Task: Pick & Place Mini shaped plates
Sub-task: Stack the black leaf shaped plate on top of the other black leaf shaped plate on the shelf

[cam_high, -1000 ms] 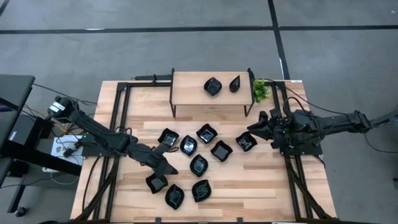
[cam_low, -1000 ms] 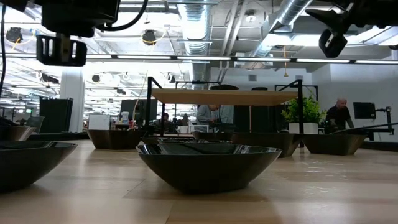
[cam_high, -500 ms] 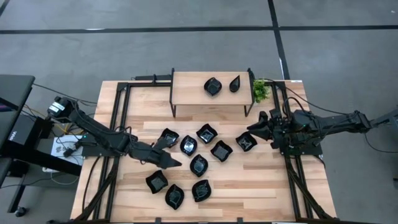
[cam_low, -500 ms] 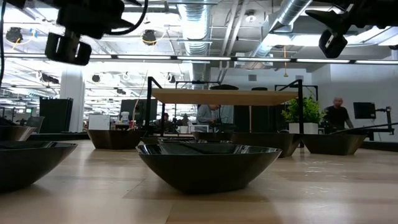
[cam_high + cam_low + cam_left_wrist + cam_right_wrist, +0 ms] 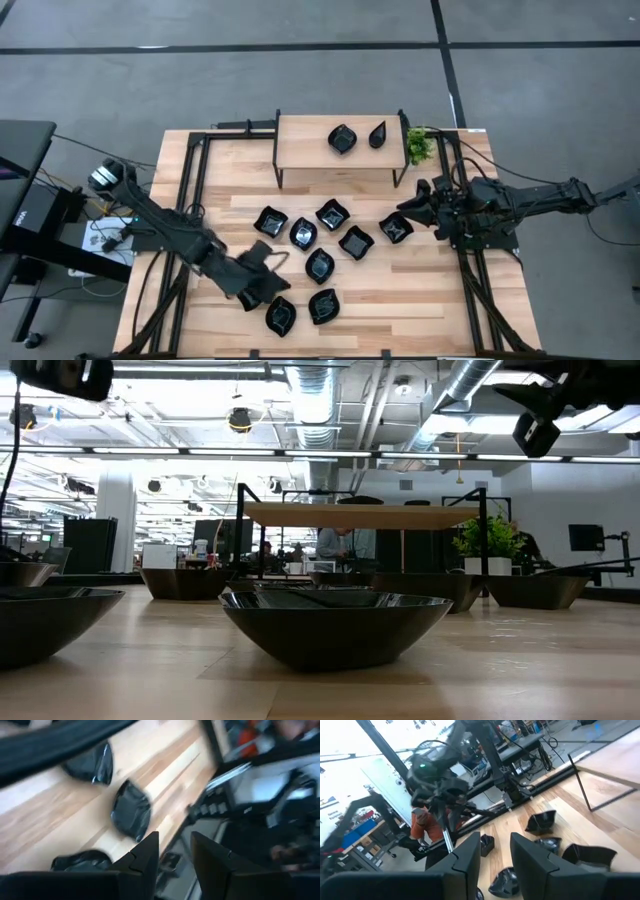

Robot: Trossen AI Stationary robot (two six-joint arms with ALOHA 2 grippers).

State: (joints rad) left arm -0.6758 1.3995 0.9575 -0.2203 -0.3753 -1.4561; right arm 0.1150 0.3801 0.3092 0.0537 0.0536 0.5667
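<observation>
The left claw (image 5: 268, 262), fingers parted and empty, is being held over plates (image 5: 318, 264) crowded on the table (image 5: 420, 300). Neighbouring plates risk being knocked. The right claw (image 5: 408, 204), also parted and empty, is waiting beside another plate (image 5: 395, 228).

A large open robotics lab or industrial workspace. Exposed silver ducts (image 5: 470, 395) and pipes run under a bare ceiling with long strip lights (image 5: 300, 455). Far across the room stand desks, monitors (image 5: 585, 537) and equipment racks. The wooden table (image 5: 220, 300) stands on a grey concrete floor (image 5: 250, 70) crossed by dark lines.
</observation>
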